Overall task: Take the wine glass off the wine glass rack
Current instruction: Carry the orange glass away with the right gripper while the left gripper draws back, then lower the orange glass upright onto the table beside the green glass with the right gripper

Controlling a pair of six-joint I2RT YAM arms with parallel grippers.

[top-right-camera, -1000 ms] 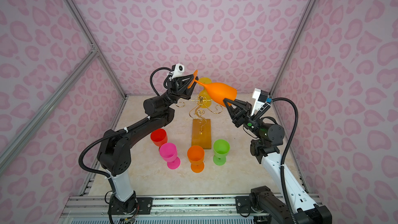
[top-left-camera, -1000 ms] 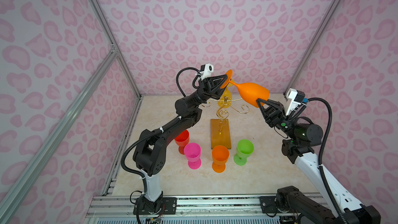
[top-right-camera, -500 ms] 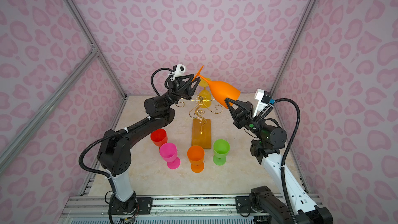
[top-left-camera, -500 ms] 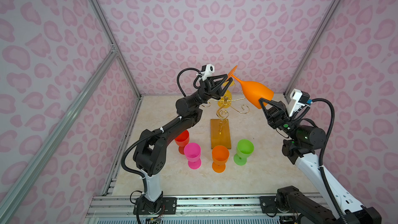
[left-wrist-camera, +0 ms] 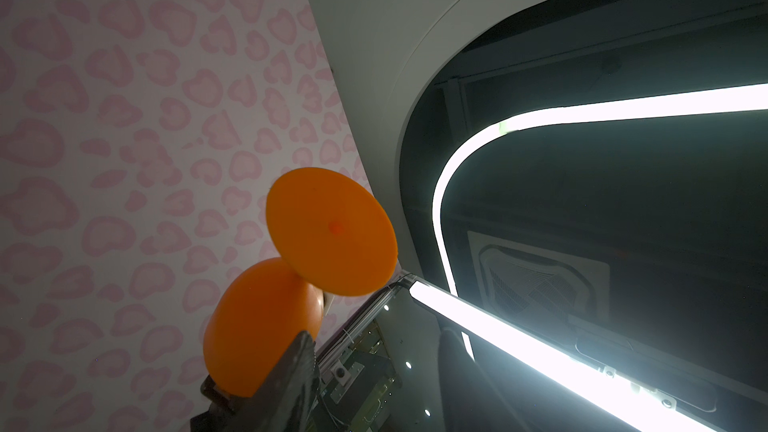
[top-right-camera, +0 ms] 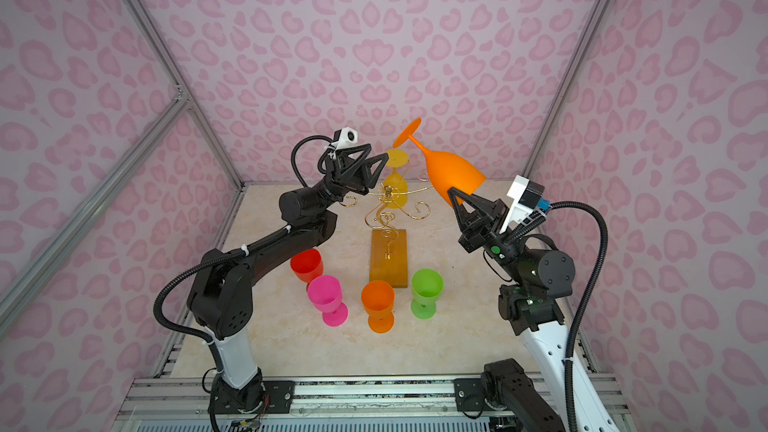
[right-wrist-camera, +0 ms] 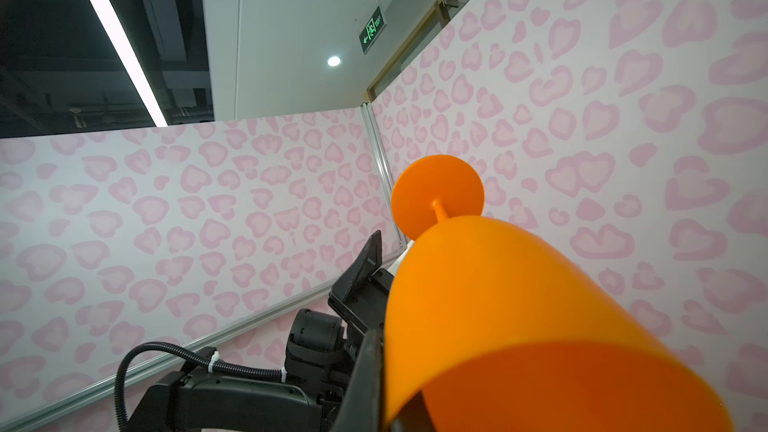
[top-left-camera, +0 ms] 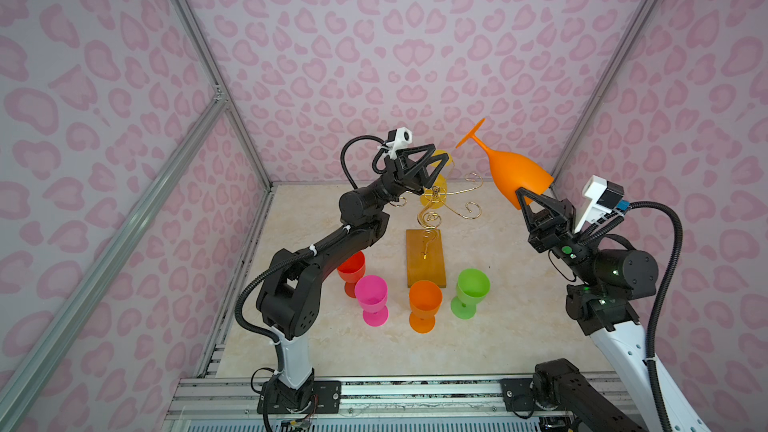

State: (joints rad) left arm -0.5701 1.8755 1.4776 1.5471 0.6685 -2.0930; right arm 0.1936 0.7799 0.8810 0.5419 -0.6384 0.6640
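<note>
Now in the grip: the orange wine glass (top-left-camera: 517, 172) (top-right-camera: 453, 172), pinched at the rim of its bowl by the right gripper (top-left-camera: 524, 197) (top-right-camera: 454, 196).
Right fingers: pressed together on the bowl wall. In the right wrist view one dark finger (right-wrist-camera: 368, 371) lies on the outside of the wall, and the other seems to sit inside the mouth.
Glass pose: tilted, with the mouth of the bowl at the right fingers and the stem and round foot pointing up and away from them, toward the left fingertips.
Glass and rack: apart. The glass is in the air beyond the right fingertips and touches no wire arm.
Left gripper (top-left-camera: 440, 153) (top-right-camera: 378, 152): fingers apart, nothing between them.
Left fingertips and glass foot: near each other, with a clear gap in both top views. The left wrist view shows the flat underside of the foot (left-wrist-camera: 332, 230).
Wine glass rack (top-left-camera: 426, 259) (top-right-camera: 388, 259): it stands on the table (top-left-camera: 498, 347) between the two grippers, lower than both pairs of fingers.
Yellow glass (top-left-camera: 434, 197) (top-right-camera: 395, 195): it hangs upside down on the rack, just behind the left fingertips. I cannot tell whether the fingers touch it.
Standing cups: the red cup (top-left-camera: 351, 268), pink cup (top-left-camera: 371, 297), orange cup (top-left-camera: 424, 303) and green cup (top-left-camera: 471, 290) are upright on the table, well below both pairs of fingers.
</note>
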